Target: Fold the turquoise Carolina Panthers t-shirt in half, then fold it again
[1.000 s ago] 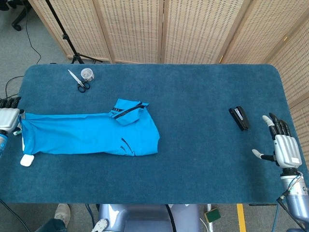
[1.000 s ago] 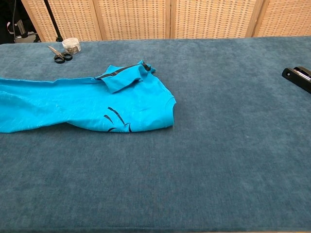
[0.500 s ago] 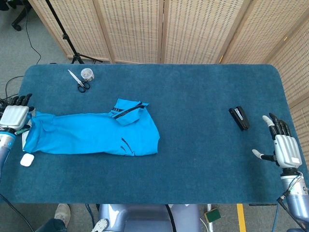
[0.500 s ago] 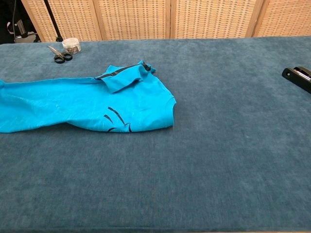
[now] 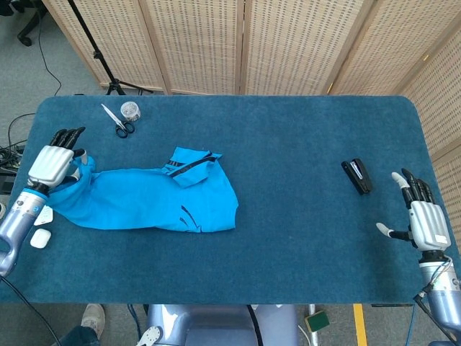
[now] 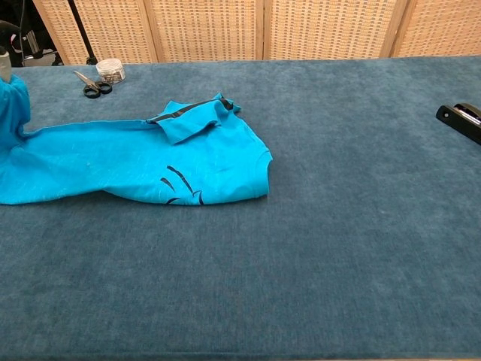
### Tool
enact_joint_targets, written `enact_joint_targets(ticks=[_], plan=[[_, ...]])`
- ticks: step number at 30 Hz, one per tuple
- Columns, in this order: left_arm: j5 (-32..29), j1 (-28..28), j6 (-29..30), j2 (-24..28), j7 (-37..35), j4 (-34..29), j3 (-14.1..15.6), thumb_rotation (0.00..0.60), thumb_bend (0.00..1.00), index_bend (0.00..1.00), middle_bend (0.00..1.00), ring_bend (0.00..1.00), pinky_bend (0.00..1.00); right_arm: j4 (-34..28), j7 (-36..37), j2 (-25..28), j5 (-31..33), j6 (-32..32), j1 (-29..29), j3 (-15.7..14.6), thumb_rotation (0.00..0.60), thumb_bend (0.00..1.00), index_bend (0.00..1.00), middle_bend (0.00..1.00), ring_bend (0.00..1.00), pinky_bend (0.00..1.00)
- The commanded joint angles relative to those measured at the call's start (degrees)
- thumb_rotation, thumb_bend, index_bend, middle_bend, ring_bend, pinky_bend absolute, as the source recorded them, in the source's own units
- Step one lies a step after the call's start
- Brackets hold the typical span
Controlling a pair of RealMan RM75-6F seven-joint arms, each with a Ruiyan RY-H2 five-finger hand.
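The turquoise t-shirt point(image 5: 155, 200) lies as a long folded strip on the left half of the table, a sleeve with black trim point(image 5: 191, 166) flipped up on top. In the chest view the t-shirt point(image 6: 135, 165) runs off the left edge. My left hand point(image 5: 54, 164) grips the shirt's left end and holds that end raised off the table, the cloth bunched under the hand. My right hand point(image 5: 421, 220) hovers open at the table's right edge, far from the shirt.
Scissors point(image 5: 119, 121) and a small round tin point(image 5: 130, 109) lie at the back left. A black stapler point(image 5: 356, 176) sits at the right. A small white object point(image 5: 40, 238) lies near the front left edge. Wicker screens stand behind the table.
My left hand has lifted the shirt's left end and carried it rightward and toward the back; the cloth there is now bunched and raised. The right hand has not moved.
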Motion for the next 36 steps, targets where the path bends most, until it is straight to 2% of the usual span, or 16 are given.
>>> enact_joint_targets(ticks=[1,8,13,16,25,36], plan=[[0.04,-1.84,2.69,2.3,4.64,-7.79,-1.36,0.6,0.52,0.74,0.0,0.0,0.0,-0.1,0.19,0.11,-0.1,0.02,-0.03,-0.03,0.6,0.0,0.0,0.0,0.0,0.0],[-1.47,-3.94,4.13,5.71,13.31,-22.92,-4.59,0.6,0.52,0.74,0.0,0.0,0.0,-0.44,0.95,0.56,-0.36,0.34,-0.2,0.05,0.6,0.0,0.0,0.0,0.0,0.0],[-3.16,-5.89,3.16,7.25,21.59,-33.49,-7.18,0.6,0.52,0.74,0.0,0.0,0.0,-0.7,1.66,0.93,-0.67,0.41,-0.27,0.01,0.6,0.0,0.0,0.0,0.0,0.0],[-4.62,-7.11,1.76,7.21,26.61,-37.74,-8.61,0.6,0.52,0.74,0.0,0.0,0.0,-0.83,2.01,1.15,-0.86,0.45,-0.3,-0.02,0.6,0.0,0.0,0.0,0.0,0.0],[-8.08,-11.81,-3.92,3.11,35.2,-42.15,-11.36,0.6,0.52,0.74,0.0,0.0,0.0,-1.12,2.68,1.46,-1.17,0.35,-0.31,-0.17,0.6,0.0,0.0,0.0,0.0,0.0],[-12.3,-16.3,-9.03,-3.57,42.9,-40.35,-13.15,0.6,0.52,0.74,0.0,0.0,0.0,-0.84,3.51,1.64,-0.74,-0.2,-0.18,-0.06,0.6,0.0,0.0,0.0,0.0,0.0]])
